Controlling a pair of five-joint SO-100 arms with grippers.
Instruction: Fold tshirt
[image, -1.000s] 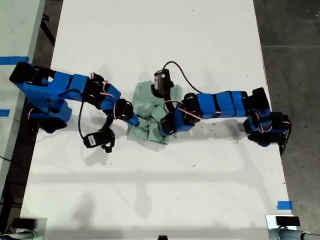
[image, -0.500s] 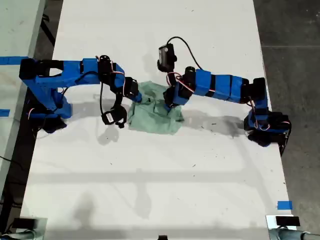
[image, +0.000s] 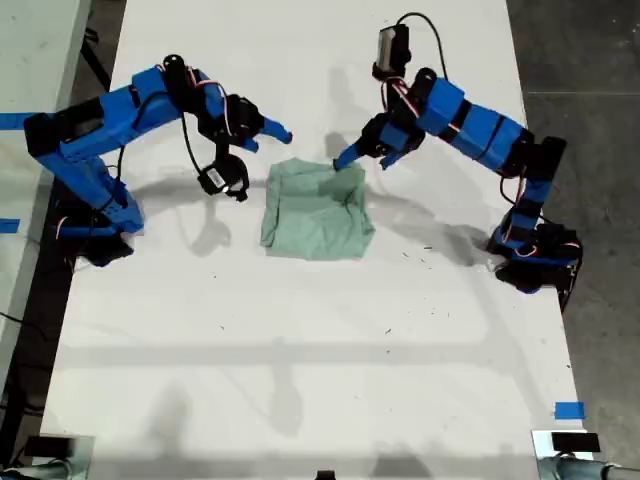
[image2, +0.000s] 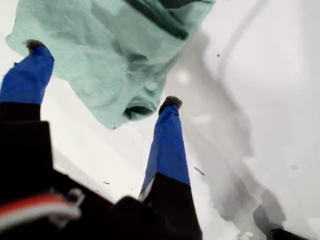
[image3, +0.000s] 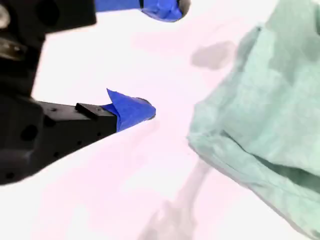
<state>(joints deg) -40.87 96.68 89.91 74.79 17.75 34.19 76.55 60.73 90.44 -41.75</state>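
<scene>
Hovering beside the folded tshirt (image: 317, 210), my first gripper (image: 366, 157) and second gripper (image: 270, 131) are gaping empty; next, tidying its edges.

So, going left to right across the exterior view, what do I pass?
second arm's base → my second gripper → tshirt → first arm's base. My first gripper overlaps the tshirt's span, so it is left out.

1. The tshirt (image: 317, 211) is pale mint green, plain, bunched into a rumpled, roughly square bundle.
2. It lies flat on the table, near the centre of the exterior view.
</scene>
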